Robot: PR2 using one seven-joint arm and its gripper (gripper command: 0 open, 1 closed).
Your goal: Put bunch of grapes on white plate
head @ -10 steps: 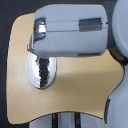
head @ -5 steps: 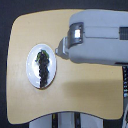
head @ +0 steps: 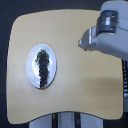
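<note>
The bunch of grapes (head: 43, 66) lies lengthwise on the white plate (head: 33, 55), its dark cluster running from about twelve o'clock down to six, with a bit of green at the upper end. The plate sits toward nine o'clock on the pale wooden tabletop (head: 80, 85), whose corners are rounded. Around the tabletop the room is dark, and pale supports show below its lower edge near six o'clock. At about two o'clock the robot's grey and white arm (head: 107, 32) hangs over the tabletop's upper corner, well apart from the plate. The claw cannot be made out clearly on it, so whether it is spread or pressed together cannot be told; nothing is seen held.
</note>
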